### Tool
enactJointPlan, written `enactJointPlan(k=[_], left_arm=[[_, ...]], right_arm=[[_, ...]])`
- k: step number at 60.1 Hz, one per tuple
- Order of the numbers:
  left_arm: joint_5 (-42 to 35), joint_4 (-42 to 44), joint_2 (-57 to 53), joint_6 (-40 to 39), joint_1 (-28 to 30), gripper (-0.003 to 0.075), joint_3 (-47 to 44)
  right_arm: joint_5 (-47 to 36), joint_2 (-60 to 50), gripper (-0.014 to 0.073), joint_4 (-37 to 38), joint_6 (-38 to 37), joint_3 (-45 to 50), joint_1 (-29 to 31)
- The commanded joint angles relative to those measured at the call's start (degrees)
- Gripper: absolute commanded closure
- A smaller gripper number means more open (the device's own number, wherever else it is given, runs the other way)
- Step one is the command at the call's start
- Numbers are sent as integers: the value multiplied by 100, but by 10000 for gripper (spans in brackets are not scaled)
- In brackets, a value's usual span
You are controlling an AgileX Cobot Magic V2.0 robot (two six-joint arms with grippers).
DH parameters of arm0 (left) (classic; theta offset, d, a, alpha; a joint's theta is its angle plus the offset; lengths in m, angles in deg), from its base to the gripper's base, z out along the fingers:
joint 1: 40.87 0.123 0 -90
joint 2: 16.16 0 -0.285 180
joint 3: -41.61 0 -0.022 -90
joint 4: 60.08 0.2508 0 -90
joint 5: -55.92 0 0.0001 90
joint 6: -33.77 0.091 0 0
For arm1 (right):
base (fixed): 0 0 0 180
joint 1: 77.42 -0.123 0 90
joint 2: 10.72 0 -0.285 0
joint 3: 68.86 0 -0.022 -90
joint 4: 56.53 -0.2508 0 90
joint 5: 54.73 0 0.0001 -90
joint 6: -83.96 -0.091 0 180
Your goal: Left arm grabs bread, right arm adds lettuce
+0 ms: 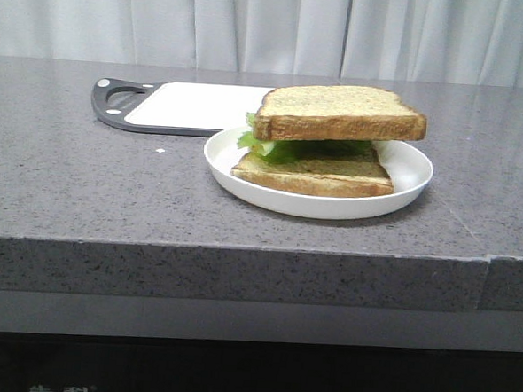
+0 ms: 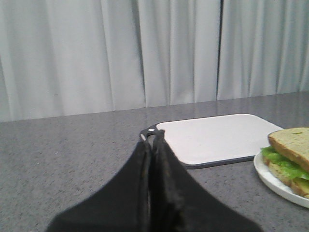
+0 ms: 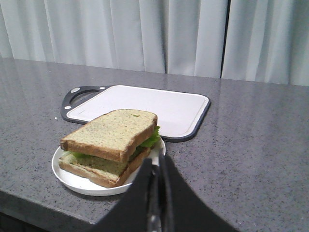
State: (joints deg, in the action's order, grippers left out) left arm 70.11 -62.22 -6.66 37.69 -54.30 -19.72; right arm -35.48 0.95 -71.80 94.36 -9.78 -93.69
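A white plate [image 1: 404, 183] holds a sandwich: the thick bread slice [image 1: 338, 112] lies on top, the ruffled green lettuce [image 1: 278, 149] under it, and a thinner slice [image 1: 312, 175] at the bottom. The top slice tilts up at the right. In the right wrist view the bread [image 3: 113, 133], lettuce [image 3: 152, 139] and plate [image 3: 79, 183] sit just beyond my right gripper [image 3: 157, 162], which is shut and empty. My left gripper [image 2: 150, 137] is shut and empty, left of the plate [image 2: 277, 186]; the bread [image 2: 294, 145] and lettuce [image 2: 282, 164] show at the edge. Neither arm shows in the front view.
A white cutting board [image 1: 196, 106] with a dark grey rim and handle lies behind and left of the plate; it also shows in the left wrist view [image 2: 217, 137] and the right wrist view [image 3: 154, 108]. The grey stone counter's front edge [image 1: 240, 248] runs across. Pale curtains hang behind.
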Motion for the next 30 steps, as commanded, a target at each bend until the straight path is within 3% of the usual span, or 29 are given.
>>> enactJointPlan(k=[1, 30], left_arm=[[-497, 135, 5, -301, 214, 741, 24], [-1053, -323, -305, -301, 1206, 741, -1655]], right_arm=[[-462, 45, 655, -18, 34, -141, 26], [-462, 45, 655, -18, 34, -141, 26]])
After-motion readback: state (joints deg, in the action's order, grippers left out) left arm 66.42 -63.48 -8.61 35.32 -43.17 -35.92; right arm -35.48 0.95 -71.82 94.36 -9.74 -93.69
